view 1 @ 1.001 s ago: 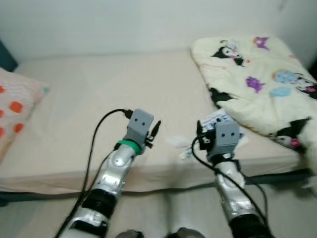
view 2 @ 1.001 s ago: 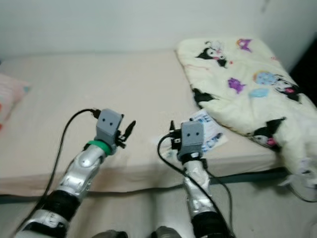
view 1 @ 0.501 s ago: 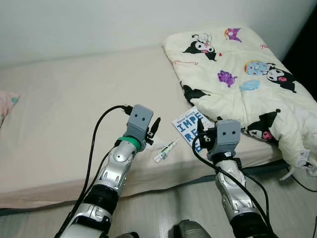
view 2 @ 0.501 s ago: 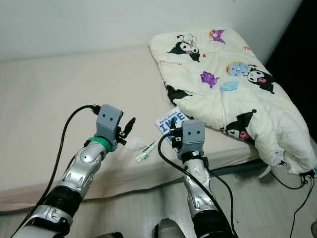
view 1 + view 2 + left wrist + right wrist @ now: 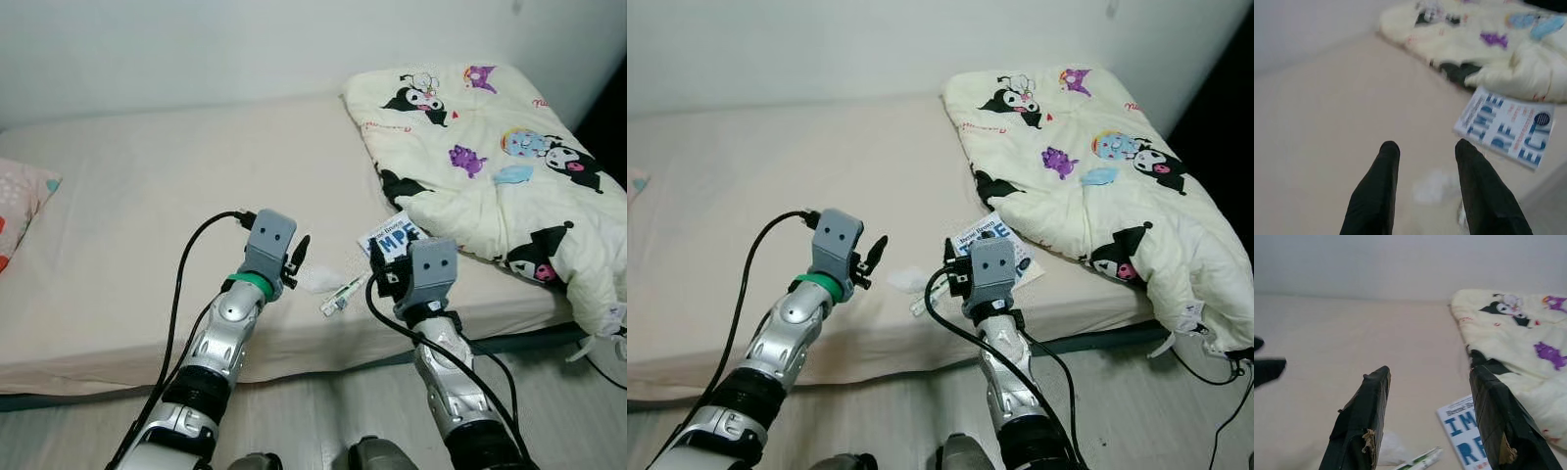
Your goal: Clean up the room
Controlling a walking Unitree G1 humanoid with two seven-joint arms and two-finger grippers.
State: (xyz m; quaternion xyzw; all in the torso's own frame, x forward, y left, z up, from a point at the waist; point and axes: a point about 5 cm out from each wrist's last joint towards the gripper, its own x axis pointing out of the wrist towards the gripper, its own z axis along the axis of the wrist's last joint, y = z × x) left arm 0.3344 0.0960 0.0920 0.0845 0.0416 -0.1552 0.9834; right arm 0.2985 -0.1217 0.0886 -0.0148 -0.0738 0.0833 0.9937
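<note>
A small green-and-white tube [image 5: 340, 294] is seen lying on the bed [image 5: 147, 215] near its front edge, between the two raised arms. Just to its left a crumpled scrap of white tissue [image 5: 315, 278] rests on the sheet. Just to the right and slightly farther back, a white book with large blue lettering [image 5: 1507, 126] lies flat on the bed, its far corner tucked against the edge of the quilt.

The left pincer [image 5: 299, 257] is held above the near part of the bed, just left of the tissue; its two black fingers [image 5: 1382, 186] are spread apart and nothing is held between them. In the left wrist view the tissue is seen on the sheet between and beyond the fingertips, with the book to one side.

The right pincer [image 5: 1425, 416] is held over the near edge of the bed, close to the book and tube; its fingers are likewise parted wide and empty.

A cream quilt printed with cartoon characters [image 5: 480, 166] is heaped over the right part of the bed, hanging down at the near right corner. A pink pillow with orange spots [image 5: 22, 206] lies at the far left edge. A pale wall [image 5: 196, 49] stands behind the bed, and grey floor [image 5: 323, 411] is seen below it.
</note>
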